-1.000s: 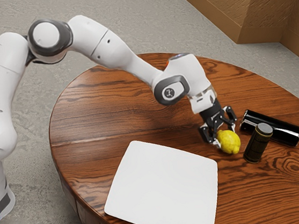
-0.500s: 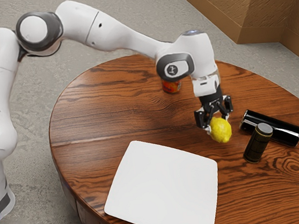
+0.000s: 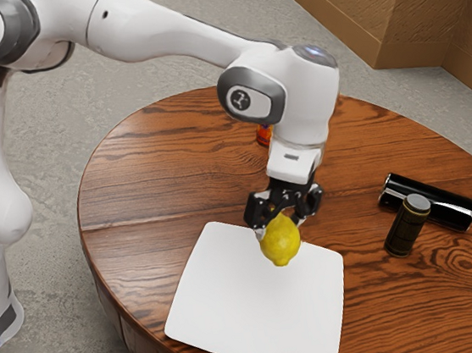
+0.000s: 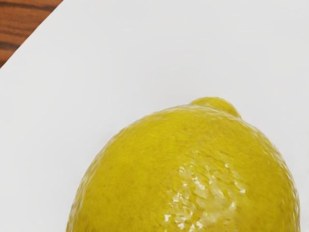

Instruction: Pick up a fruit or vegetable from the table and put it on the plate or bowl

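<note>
A yellow lemon (image 3: 280,240) hangs in the air above the flat white square plate (image 3: 234,313), over the plate's far right part. My black gripper (image 3: 283,214) is shut on the lemon's top, with a finger on each side. In the wrist view the lemon (image 4: 193,169) is seen close up under my hand, with the white plate (image 4: 120,63) spread beneath it.
The round wooden table (image 3: 150,169) carries a dark bottle lying on its side (image 3: 430,199) and a dark upright cylinder (image 3: 405,225) at the exterior view's right. A small orange-red can (image 3: 264,134) stands behind my hand. Wooden boxes (image 3: 396,5) sit on the floor beyond the table.
I lifted the lemon off the table near the dark bottle and carried it toward the exterior view's left, so it now hangs over the plate. The arm has swung up and over.
</note>
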Motion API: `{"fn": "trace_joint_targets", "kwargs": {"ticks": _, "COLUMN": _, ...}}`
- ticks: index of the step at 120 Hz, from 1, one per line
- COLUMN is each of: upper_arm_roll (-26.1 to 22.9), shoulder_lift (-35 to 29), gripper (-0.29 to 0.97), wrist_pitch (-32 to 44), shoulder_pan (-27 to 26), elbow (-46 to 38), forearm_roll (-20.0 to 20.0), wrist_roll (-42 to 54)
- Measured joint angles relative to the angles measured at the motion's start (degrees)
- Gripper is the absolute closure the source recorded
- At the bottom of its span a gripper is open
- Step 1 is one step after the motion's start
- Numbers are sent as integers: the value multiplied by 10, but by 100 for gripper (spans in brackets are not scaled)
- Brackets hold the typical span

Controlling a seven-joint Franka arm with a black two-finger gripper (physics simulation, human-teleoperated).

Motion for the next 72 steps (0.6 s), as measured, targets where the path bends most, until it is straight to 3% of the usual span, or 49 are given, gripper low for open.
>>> {"fn": "trace_joint_targets", "kwargs": {"ticks": 14, "upper_arm_roll": -31, "shoulder_lift": 0, "gripper": 49, "wrist_pitch": 0, "shoulder_pan": 0, "elbow": -48, "forearm_roll": 5, "wrist_roll": -55}}
{"fn": "trace_joint_targets", "kwargs": {"ticks": 32, "upper_arm_roll": -36, "shoulder_lift": 0, "gripper": 49, "wrist_pitch": 57, "shoulder_pan": 2, "elbow": -81, "forearm_roll": 21, "wrist_roll": -118}}
{"fn": "trace_joint_targets", "kwargs": {"ticks": 48, "upper_arm_roll": -25, "shoulder_lift": 0, "gripper": 22, "wrist_pitch": 93, "shoulder_pan": 2, "elbow": -89, "forearm_roll": 21, "wrist_roll": -164}}
{"fn": "trace_joint_targets", "kwargs": {"ticks": 72, "upper_arm_roll": -6, "shoulder_lift": -5, "gripper": 8, "wrist_pitch": 122, "shoulder_pan": -6, "elbow": -104, "forearm_roll": 16, "wrist_roll": -213}}
